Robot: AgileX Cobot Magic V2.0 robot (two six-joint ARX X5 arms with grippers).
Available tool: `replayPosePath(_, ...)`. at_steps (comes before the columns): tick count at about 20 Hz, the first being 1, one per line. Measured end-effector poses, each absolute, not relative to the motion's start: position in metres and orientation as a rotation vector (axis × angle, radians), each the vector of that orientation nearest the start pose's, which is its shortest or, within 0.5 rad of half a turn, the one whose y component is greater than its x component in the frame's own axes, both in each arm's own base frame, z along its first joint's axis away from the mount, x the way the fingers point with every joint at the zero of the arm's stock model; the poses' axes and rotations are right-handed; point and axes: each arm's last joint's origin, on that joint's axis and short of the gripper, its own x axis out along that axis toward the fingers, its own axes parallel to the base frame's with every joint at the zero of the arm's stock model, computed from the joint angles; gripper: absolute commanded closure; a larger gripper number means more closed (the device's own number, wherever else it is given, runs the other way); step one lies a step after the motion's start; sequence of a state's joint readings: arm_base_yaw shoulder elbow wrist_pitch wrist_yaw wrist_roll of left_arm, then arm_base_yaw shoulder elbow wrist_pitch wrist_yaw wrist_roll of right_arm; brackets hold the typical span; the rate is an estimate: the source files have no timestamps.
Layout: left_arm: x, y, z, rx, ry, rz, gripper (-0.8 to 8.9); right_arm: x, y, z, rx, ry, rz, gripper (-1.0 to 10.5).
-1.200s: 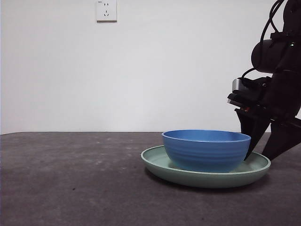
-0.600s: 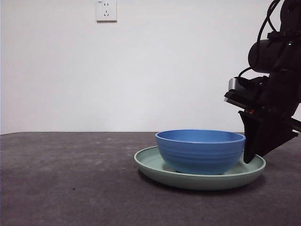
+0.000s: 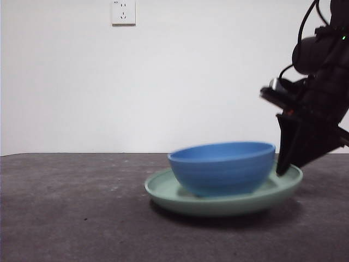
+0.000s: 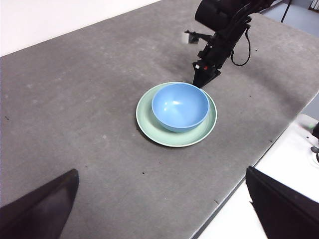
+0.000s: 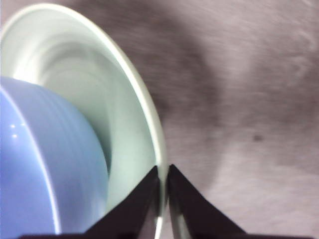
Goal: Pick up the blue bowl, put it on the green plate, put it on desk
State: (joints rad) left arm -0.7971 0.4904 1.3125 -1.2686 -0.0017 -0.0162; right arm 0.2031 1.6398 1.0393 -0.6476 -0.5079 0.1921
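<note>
The blue bowl (image 3: 221, 166) sits inside the green plate (image 3: 163, 194) on the desk (image 3: 71, 207), right of centre in the front view. My right gripper (image 3: 286, 166) is shut on the plate's right rim, which is raised slightly, so plate and bowl tilt. In the right wrist view its jaws (image 5: 163, 172) pinch the plate's thin rim (image 5: 149, 114), with the bowl (image 5: 40, 159) just beside them. From high above, the left wrist view shows the bowl (image 4: 179, 105), the plate (image 4: 147, 124) and the right gripper (image 4: 202, 79) at its far edge. My left gripper (image 4: 161, 171) is open and holds nothing.
A white wall socket (image 3: 123, 12) is on the wall behind. The desk's edge (image 4: 239, 184) runs near the plate in the left wrist view, with a white surface (image 4: 279, 159) beyond it. Bare desk stretches to the left of the plate in the front view.
The right gripper's jaws went from straddling the plate's rim to shut on it. Plate and bowl have moved left, and the plate's right side has lifted.
</note>
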Motion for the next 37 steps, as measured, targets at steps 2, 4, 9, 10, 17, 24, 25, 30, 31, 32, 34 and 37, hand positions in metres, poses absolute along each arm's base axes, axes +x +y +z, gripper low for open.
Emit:
replayPosePath(2,-0.002,0.002,0.406,0.163,0.428,-0.778,2.19,0.292,0.077,0.198,0.414,1.307,0.532,9.3)
replayPosePath(4,-0.002,0.002,0.406,0.163,0.428,-0.778,2.19,0.288,0.082,0.203,0.444,1.309,0.544,9.3)
replayPosePath(9,-0.002,0.002,0.406,0.163,0.428,-0.778,2.19,0.281,0.119,0.205,0.421,1.309,0.602,9.3)
replayPosePath(10,-0.002,0.002,0.406,0.163,0.427,-0.778,2.19,0.281,0.127,0.206,0.422,1.283,0.615,9.3)
replayPosePath(17,-0.002,0.002,0.406,0.164,0.429,-0.778,2.19,0.288,0.153,0.181,0.429,1.313,0.56,9.3)
replayPosePath(24,-0.002,0.002,0.406,0.167,0.426,-0.779,2.2,0.291,0.154,0.172,0.431,1.334,0.539,9.3)
replayPosePath(25,-0.002,0.002,0.406,0.167,0.426,-0.779,2.19,0.292,0.154,0.17,0.43,1.342,0.536,9.3)
replayPosePath(30,-0.002,0.002,0.406,0.17,0.436,-0.778,2.19,0.291,0.16,0.157,0.404,1.384,0.521,9.3)
replayPosePath(31,-0.002,0.002,0.405,0.171,0.437,-0.778,2.19,0.29,0.162,0.157,0.39,1.38,0.523,9.1)
replayPosePath(32,-0.002,0.002,0.405,0.171,0.437,-0.778,2.2,0.29,0.162,0.157,0.382,1.378,0.529,8.0)
replayPosePath(34,-0.002,0.002,0.405,0.171,0.438,-0.778,2.19,0.288,0.162,0.157,0.364,1.388,0.536,6.4)
replayPosePath(37,-0.002,0.002,0.405,0.171,0.438,-0.778,2.19,0.286,0.159,0.164,0.336,1.367,0.529,6.1)
